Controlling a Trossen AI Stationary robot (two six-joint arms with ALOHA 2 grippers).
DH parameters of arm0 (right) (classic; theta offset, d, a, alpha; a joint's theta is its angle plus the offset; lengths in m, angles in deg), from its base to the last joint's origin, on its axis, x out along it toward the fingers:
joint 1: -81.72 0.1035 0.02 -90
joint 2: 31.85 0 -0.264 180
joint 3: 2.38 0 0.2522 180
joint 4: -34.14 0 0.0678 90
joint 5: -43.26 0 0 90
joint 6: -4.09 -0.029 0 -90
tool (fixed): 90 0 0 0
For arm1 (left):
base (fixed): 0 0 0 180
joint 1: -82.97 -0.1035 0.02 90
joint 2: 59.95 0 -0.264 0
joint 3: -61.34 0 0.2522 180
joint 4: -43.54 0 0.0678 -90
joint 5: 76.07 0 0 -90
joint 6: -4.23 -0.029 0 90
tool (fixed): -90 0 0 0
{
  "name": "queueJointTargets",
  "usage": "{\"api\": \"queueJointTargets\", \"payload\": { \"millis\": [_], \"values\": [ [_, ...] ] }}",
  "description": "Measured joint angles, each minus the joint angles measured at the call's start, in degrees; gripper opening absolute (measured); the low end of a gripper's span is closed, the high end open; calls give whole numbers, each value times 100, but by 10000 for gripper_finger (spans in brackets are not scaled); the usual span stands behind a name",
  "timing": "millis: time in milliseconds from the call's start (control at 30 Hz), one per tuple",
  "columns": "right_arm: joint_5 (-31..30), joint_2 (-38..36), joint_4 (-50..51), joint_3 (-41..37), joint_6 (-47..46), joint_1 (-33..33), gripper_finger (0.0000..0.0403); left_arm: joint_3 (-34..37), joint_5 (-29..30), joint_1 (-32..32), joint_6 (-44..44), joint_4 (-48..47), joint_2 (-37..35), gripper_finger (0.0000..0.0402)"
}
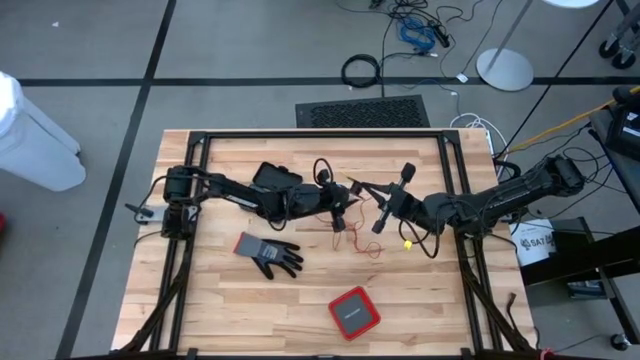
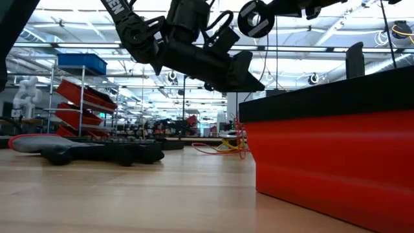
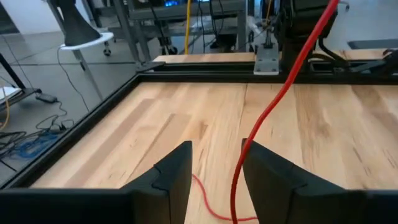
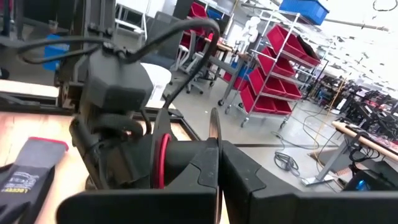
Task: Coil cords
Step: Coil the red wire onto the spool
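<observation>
Left wrist view: we see our left gripper (image 3: 216, 180) parted around the red cord (image 3: 273, 106) above the desk (image 3: 186, 118); right gripper (image 4: 219, 180) clenched

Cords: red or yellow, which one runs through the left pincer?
The thin red wire: it passes between the left pincer's open fingers. The thin yellow wire lies apart on the table, below the right pincer.

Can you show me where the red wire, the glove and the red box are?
red wire (image 3: 283, 87), left wrist view, on its slanting stretch.
glove (image 1: 270, 255), high view, on the palm.
red box (image 1: 354, 312), high view, on its dark top.
</observation>
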Motion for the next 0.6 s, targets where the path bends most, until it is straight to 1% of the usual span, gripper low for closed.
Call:
{"api": "queueJointTargets", "payload": {
  "millis": [233, 367, 533, 600],
  "values": [
    [4, -171, 35, 0, 17, 139, 0, 0, 2, -186, -25, -147, 0, 114],
    [2, -248, 119, 0, 28, 178, 0, 0, 0, -232, -33, -414, 0, 84],
    [-11, -272, 233, 0, 31, 180, 0, 0, -23, -197, -171, -456, 0, 41],
    [-31, -272, 321, 0, -8, 185, 0, -2, -107, -170, -207, -482, -2, 31]
  ]
}}
